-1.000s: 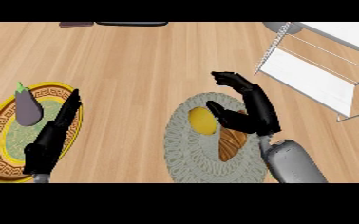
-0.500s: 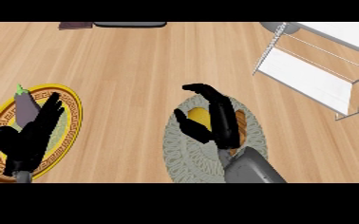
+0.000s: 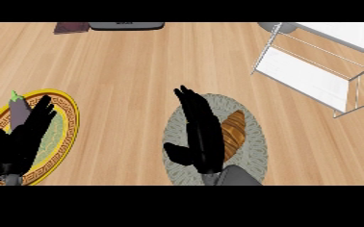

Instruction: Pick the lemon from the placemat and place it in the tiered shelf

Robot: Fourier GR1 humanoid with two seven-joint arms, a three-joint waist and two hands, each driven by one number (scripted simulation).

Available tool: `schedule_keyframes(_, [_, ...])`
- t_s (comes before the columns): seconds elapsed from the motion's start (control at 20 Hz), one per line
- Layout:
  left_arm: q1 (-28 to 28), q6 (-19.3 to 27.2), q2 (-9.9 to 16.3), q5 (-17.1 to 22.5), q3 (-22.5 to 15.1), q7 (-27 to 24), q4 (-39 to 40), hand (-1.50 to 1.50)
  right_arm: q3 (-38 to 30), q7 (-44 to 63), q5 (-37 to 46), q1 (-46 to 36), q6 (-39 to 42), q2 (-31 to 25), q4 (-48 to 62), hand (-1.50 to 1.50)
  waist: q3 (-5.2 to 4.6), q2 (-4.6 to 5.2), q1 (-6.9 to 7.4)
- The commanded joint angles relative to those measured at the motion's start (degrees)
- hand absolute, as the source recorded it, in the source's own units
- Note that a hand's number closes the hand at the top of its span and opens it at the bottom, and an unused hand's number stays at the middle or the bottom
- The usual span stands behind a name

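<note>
Wooden counter planks (image 3: 135,67) run across the whole view, with a round grey placemat (image 3: 177,125) low in the middle and a white wire tiered shelf (image 3: 313,72) at the upper right. Over the placemat lies the right hand (image 3: 202,134), its fingers (image 3: 190,103) stretched nearly straight and pointing away from the robot, the thumb (image 3: 177,153) splayed out to the left. It is flat and spread rather than curled, and nothing can be seen clasped in it. Just beside its right edge a brown croissant (image 3: 233,129) lies on the placemat, its long axis running up and slightly right.

Half a second ago the same hand was arched with bent fingers over the lemon, a yellow patch showing beneath the palm; a second ago the lemon lay in plain sight on the placemat next to the croissant. The fingers have since straightened and the hand has slid left and back, and the lemon no longer shows: it is hidden under the hand or out of sight, so its position and the way it points cannot be told.

At the left edge the left hand (image 3: 28,134) rests open over a yellow-rimmed plate (image 3: 71,120), beside a purple eggplant (image 3: 17,109). Dark objects (image 3: 126,26) sit at the far edge.
</note>
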Motion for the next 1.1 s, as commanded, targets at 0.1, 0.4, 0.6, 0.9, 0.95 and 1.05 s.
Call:
schedule_keyframes(0.1, [1.4, 0.2, -0.9, -0.3, -0.3, 0.1, 0.1, 0.0, 0.3, 18.6, 8.9, -5.3, 22.9, -2.2, -5.8, -1.5, 0.0, -0.24, -0.11])
schedule_keyframes(0.4, [-0.4, -0.9, -0.1, -0.1, 0.6, 0.3, 0.6, 0.0, 4.7, 27.6, 4.1, -7.8, 47.2, -0.4, -6.7, -1.5, 0.06, 0.31, 0.91])
schedule_keyframes(0.6, [-2.5, 0.2, -2.6, -1.1, 0.0, 0.1, 1.7, 0.0, 2.0, 31.5, 0.6, -12.5, 58.7, 1.6, -7.8, -1.5, 0.14, 0.65, 0.97])
schedule_keyframes(0.9, [-3.2, -1.9, -0.9, -1.4, 1.9, 0.2, 2.4, 0.0, -1.6, 30.2, 1.7, -12.6, 63.5, 1.5, -5.8, -1.5, 0.2, 0.77, 1.1])
schedule_keyframes(0.95, [-2.7, -3.0, 0.3, 0.2, 2.9, 3.0, -0.1, 0.0, -0.5, 30.2, 2.4, -9.4, 62.9, 0.7, -7.7, -1.5, 0.24, 0.66, 1.13])
schedule_keyframes(1.05, [-0.8, -2.9, -1.4, -1.7, 2.0, -0.5, 0.7, 0.0, -4.5, 26.2, 2.2, -11.4, 63.8, -1.7, -6.3, -1.5, 0.23, 0.74, 1.35])
